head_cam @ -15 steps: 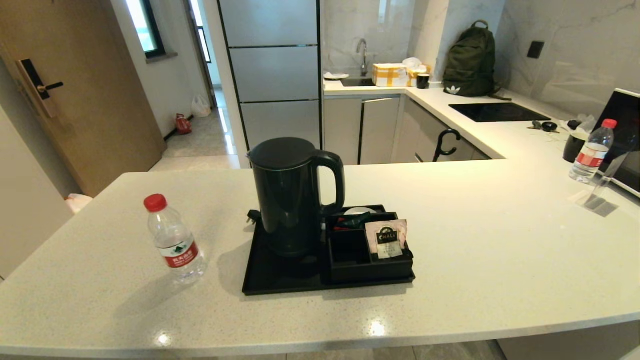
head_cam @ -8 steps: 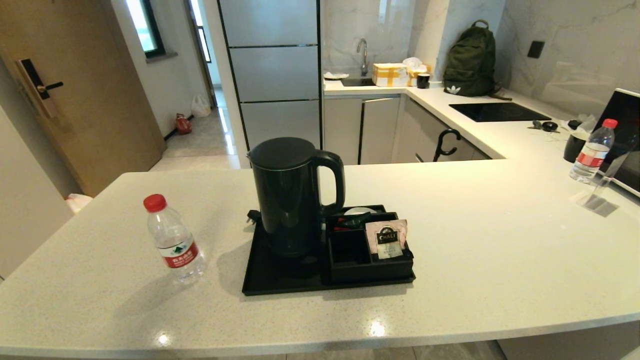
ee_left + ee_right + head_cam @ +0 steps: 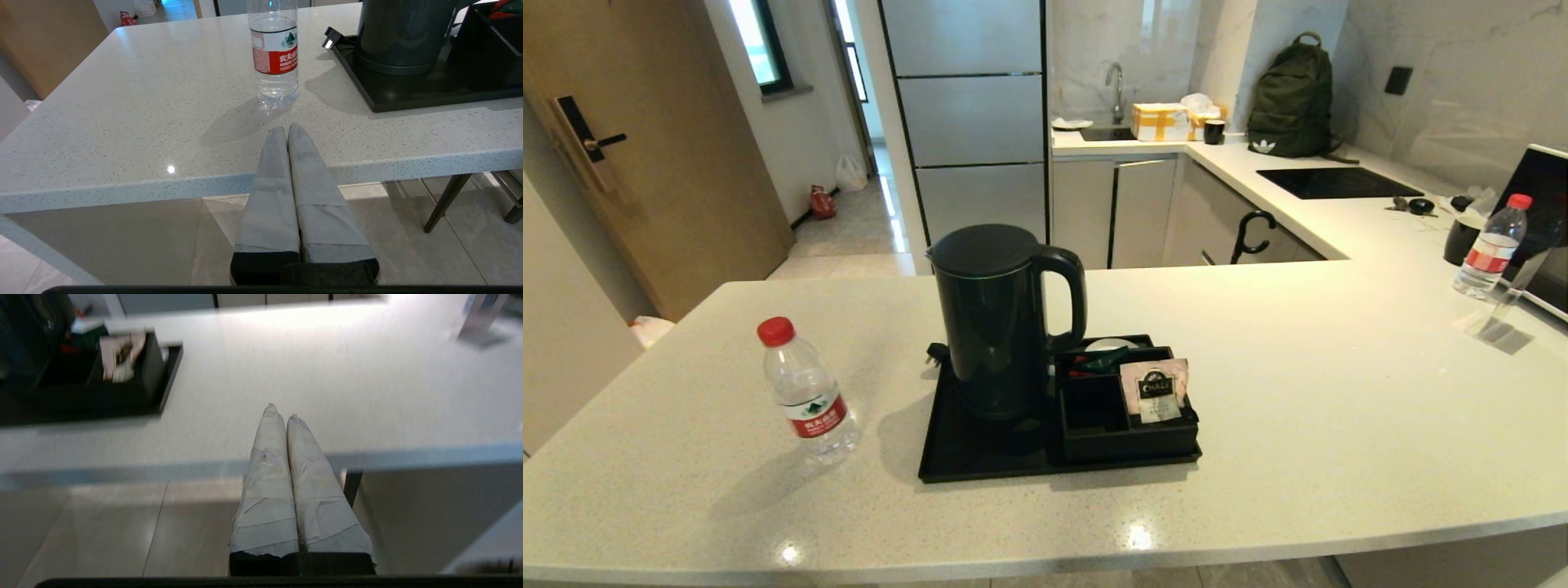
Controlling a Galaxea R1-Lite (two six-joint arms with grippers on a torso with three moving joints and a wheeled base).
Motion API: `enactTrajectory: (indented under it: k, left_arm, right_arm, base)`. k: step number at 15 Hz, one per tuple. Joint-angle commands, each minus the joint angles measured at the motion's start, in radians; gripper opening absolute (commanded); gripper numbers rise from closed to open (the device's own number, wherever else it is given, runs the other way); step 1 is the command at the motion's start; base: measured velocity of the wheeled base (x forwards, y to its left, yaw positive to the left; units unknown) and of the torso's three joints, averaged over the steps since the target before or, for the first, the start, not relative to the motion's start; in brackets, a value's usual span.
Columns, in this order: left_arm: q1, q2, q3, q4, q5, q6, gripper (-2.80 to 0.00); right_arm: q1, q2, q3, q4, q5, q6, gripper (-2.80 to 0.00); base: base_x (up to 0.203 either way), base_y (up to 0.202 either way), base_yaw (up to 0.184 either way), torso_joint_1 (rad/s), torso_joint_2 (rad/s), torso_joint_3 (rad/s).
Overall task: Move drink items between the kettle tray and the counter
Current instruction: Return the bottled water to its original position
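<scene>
A clear water bottle (image 3: 806, 392) with red cap stands on the white speckled counter (image 3: 1339, 425), left of the black tray (image 3: 968, 457). The black kettle (image 3: 1001, 318) stands on the tray's left part. A pinkish tea sachet (image 3: 1156, 390) leans in the tray's compartment box (image 3: 1127, 429). Neither arm shows in the head view. My left gripper (image 3: 286, 130) is shut and empty, held before the counter's front edge, pointing at the bottle (image 3: 274, 49). Also shut and empty, my right gripper (image 3: 282, 412) hangs at the front edge, right of the tray (image 3: 163, 392).
A second water bottle (image 3: 1490, 247) and a small black cup (image 3: 1459, 241) stand at the far right beside a dark screen (image 3: 1543, 220). A backpack (image 3: 1290, 98), cooktop (image 3: 1335, 184) and sink lie behind. A chair leg (image 3: 445, 202) is under the counter.
</scene>
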Motion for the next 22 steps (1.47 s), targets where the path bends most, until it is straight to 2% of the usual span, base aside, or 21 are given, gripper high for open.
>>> enactTrajectory:
  k: [1, 3, 5, 10, 12, 14, 18, 20, 22]
  left_arm:
    - [0.000, 0.000, 0.000, 0.000, 0.000, 0.000, -2.80]
    - [0.001, 0.001, 0.000, 0.000, 0.000, 0.000, -2.80]
    - [0.000, 0.000, 0.000, 0.000, 0.000, 0.000, -2.80]
    - [0.000, 0.001, -0.001, 0.000, 0.001, 0.000, -2.80]
    - [0.000, 0.001, -0.001, 0.003, -0.004, 0.006, -2.80]
    - [0.002, 0.001, -0.006, 0.014, -0.009, 0.040, -2.80]
    - [0.000, 0.007, -0.012, 0.005, -0.005, 0.054, -2.80]
    - [0.001, 0.080, -0.146, 0.016, -0.001, 0.021, -2.80]
    - [0.006, 0.255, -0.376, 0.072, 0.013, -0.022, -2.80]
  right_arm:
    - [0.000, -0.001, 0.035, -0.048, 0.004, -0.021, -2.80]
    - [0.000, -0.001, 0.049, -0.032, -0.002, -0.098, -2.80]
    - [0.000, -0.001, 0.049, -0.030, -0.002, -0.099, -2.80]
    - [0.000, -0.001, 0.049, -0.028, -0.008, -0.026, -2.80]
    - [0.000, -0.001, 0.049, -0.028, -0.008, -0.026, -2.80]
    - [0.000, -0.001, 0.049, -0.028, -0.008, -0.026, -2.80]
    - [0.000, -0.001, 0.049, -0.028, -0.008, -0.024, -2.80]
    - [0.000, -0.001, 0.049, -0.028, -0.008, -0.024, -2.80]
    - [0.000, -0.001, 0.049, -0.028, -0.008, -0.024, -2.80]
  base:
    - [0.000, 0.000, 0.000, 0.000, 0.00, 0.000]
    - [0.000, 0.000, 0.000, 0.000, 0.00, 0.000]
    - [0.000, 0.000, 0.000, 0.000, 0.00, 0.000]
    - [0.000, 0.000, 0.000, 0.000, 0.00, 0.000]
    - [0.000, 0.000, 0.000, 0.000, 0.00, 0.000]
    - [0.000, 0.000, 0.000, 0.000, 0.00, 0.000]
    - [0.000, 0.000, 0.000, 0.000, 0.00, 0.000]
    - [0.000, 0.000, 0.000, 0.000, 0.00, 0.000]
    - [0.000, 0.000, 0.000, 0.000, 0.00, 0.000]
